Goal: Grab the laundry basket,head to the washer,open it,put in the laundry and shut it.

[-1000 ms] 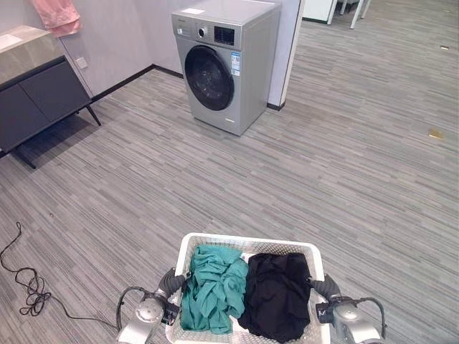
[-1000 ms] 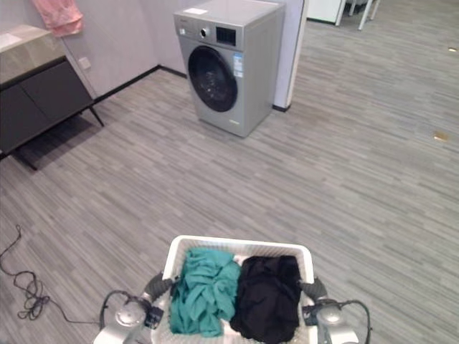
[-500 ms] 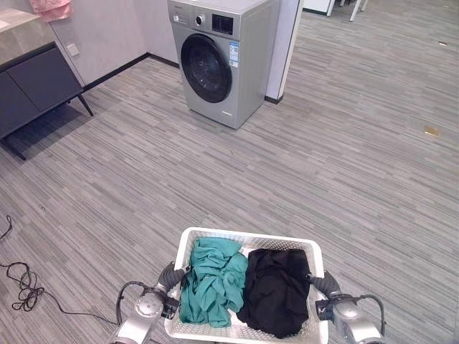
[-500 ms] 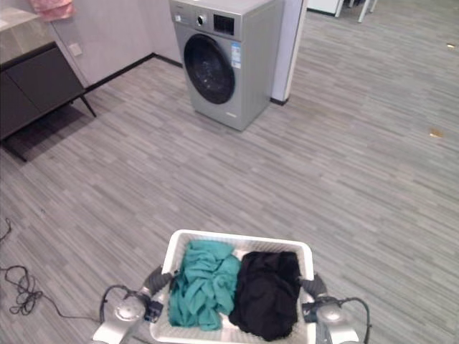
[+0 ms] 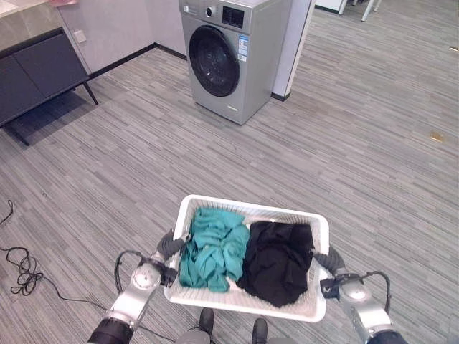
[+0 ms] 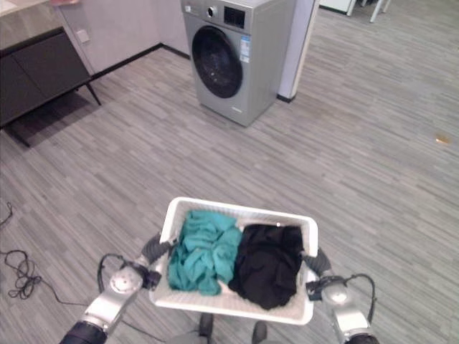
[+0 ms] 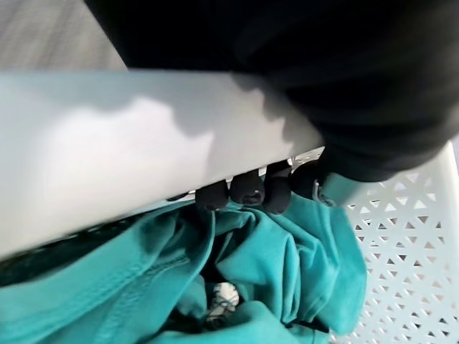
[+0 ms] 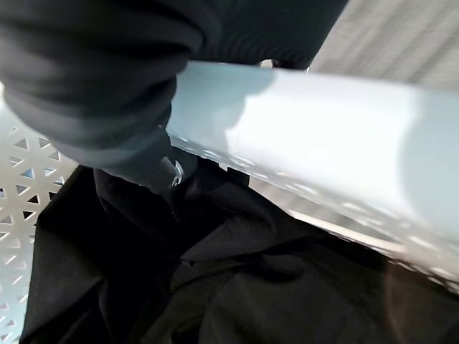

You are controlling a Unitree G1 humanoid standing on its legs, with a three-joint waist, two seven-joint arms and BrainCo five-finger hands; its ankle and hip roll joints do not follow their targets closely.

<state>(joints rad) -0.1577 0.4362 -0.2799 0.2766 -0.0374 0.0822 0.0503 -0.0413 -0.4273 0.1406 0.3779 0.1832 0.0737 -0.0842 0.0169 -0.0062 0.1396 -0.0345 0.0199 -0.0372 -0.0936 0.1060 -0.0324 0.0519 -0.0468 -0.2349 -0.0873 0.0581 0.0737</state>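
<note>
Left eye view, both hands gripping laundry basket [image 5: 252, 212] rims, washer [image 5: 233, 57] now nearer, basket higher

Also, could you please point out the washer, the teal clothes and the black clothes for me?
washer [image 5: 215, 72], left eye view, round door.
teal clothes [image 5: 213, 247], left eye view, middle of the pile.
black clothes [image 5: 278, 261], left eye view, middle of the pile.

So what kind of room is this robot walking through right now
Probably a home-style laundry or utility area. A silver front-loading washing machine stands against the wall on grey wood-look plank flooring, and a white perforated plastic laundry basket holds teal and black clothes.
</note>
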